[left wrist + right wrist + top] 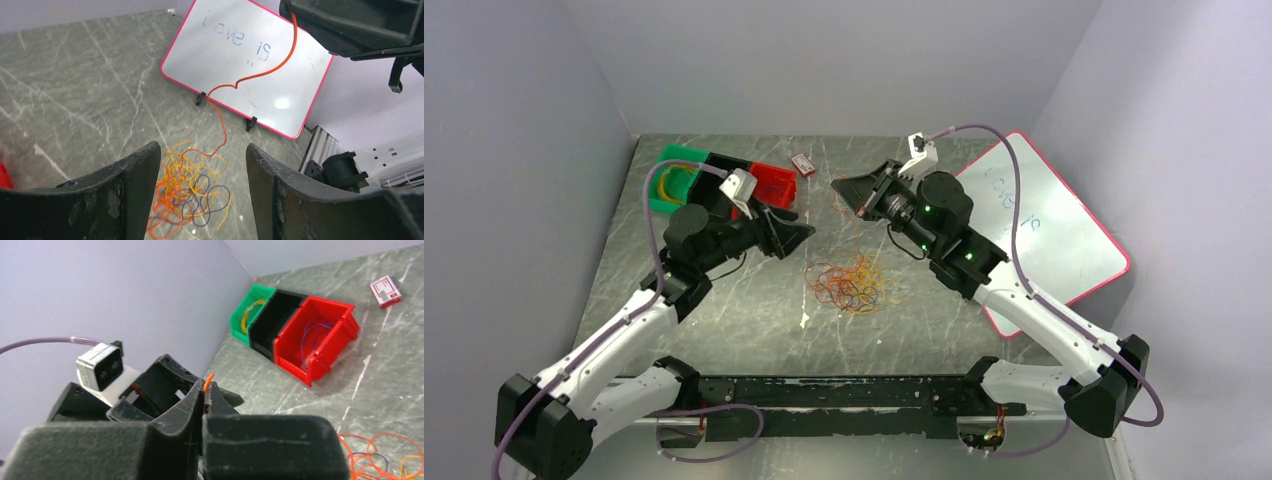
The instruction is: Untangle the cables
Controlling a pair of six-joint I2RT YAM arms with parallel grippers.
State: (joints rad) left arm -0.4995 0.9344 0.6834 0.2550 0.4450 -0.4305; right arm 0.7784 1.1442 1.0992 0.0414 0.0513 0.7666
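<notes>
Pinched in right gripper (pixel 204 392) — 1 orange cable (pixel 265 72) trailing down to the tangled cables (pixel 852 282); left gripper (pixel 202 160) spread, just left.

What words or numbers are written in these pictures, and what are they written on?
"Love is": handwritten in faint blue on the whiteboard. The tiny marks just under it are too faint to read.
Small red-and-white card: there is some print on it, but it is too small to read.
No other writing shows.
</notes>
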